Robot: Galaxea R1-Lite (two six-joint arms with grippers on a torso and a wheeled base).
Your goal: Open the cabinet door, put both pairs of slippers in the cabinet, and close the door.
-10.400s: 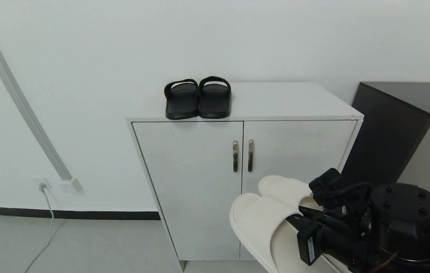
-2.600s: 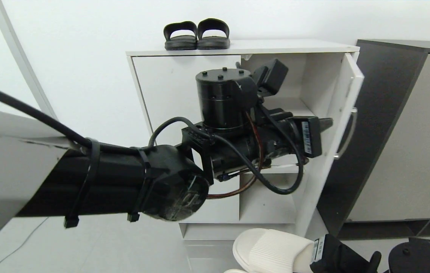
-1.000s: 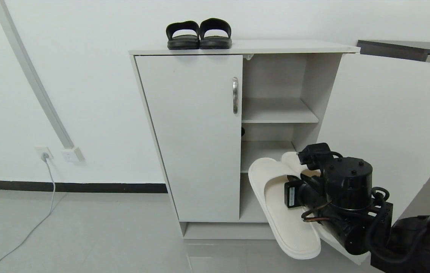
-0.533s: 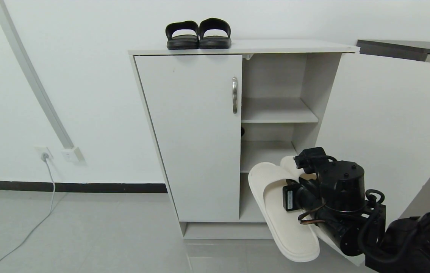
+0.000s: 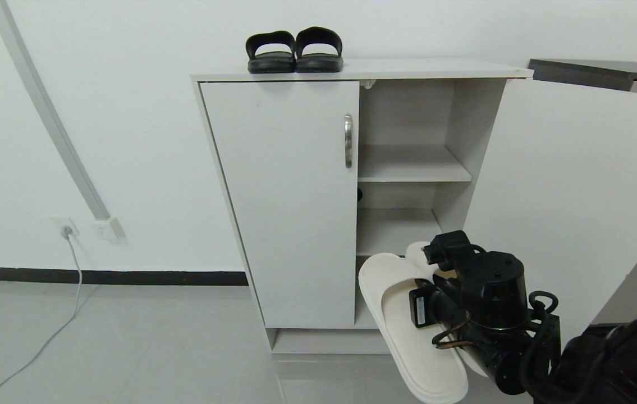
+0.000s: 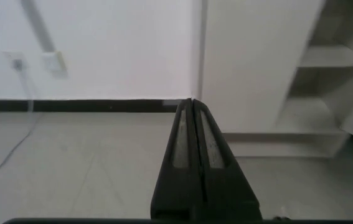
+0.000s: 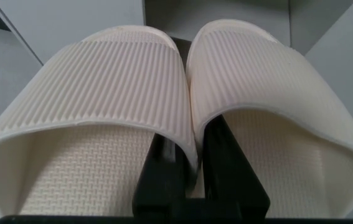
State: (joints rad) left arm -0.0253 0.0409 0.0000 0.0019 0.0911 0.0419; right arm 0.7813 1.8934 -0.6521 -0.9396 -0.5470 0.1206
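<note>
right tool (image 7: 192, 163) clamped on white slippers (image 5: 402, 303) | long axis toes-first toward cabinet (image 5: 290, 196) open right side, near lower shelf (image 5: 391, 231) front edge | left tool (image 6: 192, 111) closed, empty, farther off

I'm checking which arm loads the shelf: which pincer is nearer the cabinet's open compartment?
Right. The right pincer, shut on the white slippers, is just before the open compartment; the left pincer is back over the floor, off toward the closed door.

A grey cable (image 5: 76, 280) trails from a wall socket (image 5: 64, 228) onto the floor (image 5: 144, 348)
</note>
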